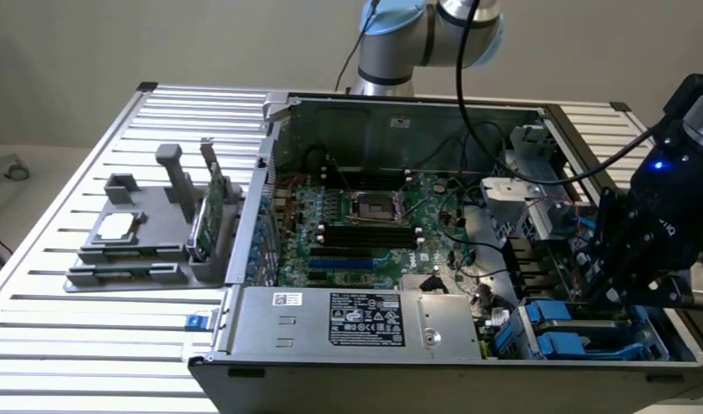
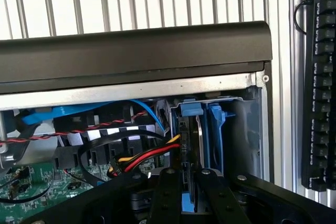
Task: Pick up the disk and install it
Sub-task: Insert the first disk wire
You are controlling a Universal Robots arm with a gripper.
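Gripper pinches the disk (standing on edge), length toward case wall.

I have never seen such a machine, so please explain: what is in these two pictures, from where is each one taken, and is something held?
This is a robot arm working over an open computer case on a ribbed metal table. One picture comes from a camera off the arm and shows the whole scene; the other comes from a camera on the wrist, looking past the hand into the case. At the exterior view's left, a grey stand carries a small square chip and a thin green card. The hand is low at the case's corner, at the exterior view's right, closed on the disk, which stands on edge between blue plastic holders.
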